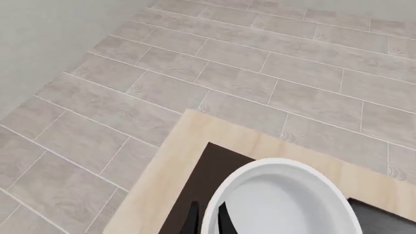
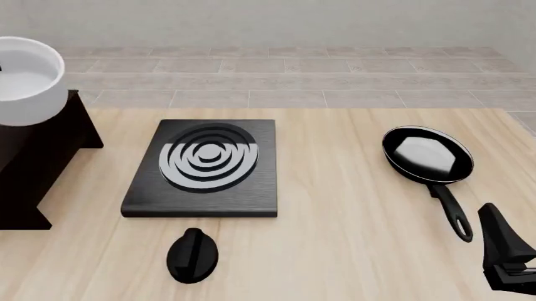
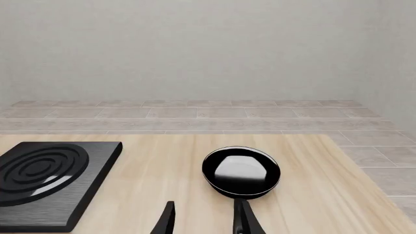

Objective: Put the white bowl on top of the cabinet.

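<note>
Tiled floor fills left wrist view; front shows white bowl over cabinet.

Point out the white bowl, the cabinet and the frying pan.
white bowl [image 2: 25, 94], front view, on its outer side wall.
cabinet [image 2: 37, 160], front view, on its dark front face.
frying pan [image 2: 400, 164], front view, on the black inner edge left of the white patch.

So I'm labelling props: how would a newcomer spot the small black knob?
Start at the flat black stove plate with silver rings, mid-table. Just in front of it, on bare wood, lies the knob: a small black oval with a raised ridge, unlike the long-handled frying pan to the right.
</note>
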Controlling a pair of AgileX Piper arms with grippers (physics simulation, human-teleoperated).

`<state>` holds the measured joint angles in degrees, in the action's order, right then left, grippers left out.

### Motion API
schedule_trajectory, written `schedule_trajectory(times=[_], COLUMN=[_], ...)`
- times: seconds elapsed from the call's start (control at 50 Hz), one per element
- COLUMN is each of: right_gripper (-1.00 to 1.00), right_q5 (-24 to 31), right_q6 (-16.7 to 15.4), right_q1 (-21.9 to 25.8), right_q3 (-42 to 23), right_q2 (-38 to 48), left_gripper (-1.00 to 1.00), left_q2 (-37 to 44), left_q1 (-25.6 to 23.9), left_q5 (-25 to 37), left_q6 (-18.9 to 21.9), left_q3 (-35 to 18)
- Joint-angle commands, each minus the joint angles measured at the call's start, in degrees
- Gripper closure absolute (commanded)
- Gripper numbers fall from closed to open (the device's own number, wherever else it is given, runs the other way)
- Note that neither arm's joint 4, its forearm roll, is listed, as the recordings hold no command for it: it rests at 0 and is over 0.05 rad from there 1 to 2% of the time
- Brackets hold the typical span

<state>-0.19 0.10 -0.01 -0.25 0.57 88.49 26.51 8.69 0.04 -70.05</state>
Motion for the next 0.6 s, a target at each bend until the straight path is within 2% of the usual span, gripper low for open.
schedule_trajectory(times=[0.02, 0.6], right_gripper=[-1.00, -1.00], right_q5=[0.0, 0.0], right_q6=[0.0, 0.0], right_q1=[0.0, 0.0], right_q3=[0.0, 0.0], right_q2=[0.0, 0.0], left_gripper=[1.00, 1.00], left_q2=[0.6, 4.0], left_q1=[1.9, 4.6], left_q5=[-0.7, -3.3], left_q6=[0.5, 0.6], left_q3=[-1.2, 0.1])
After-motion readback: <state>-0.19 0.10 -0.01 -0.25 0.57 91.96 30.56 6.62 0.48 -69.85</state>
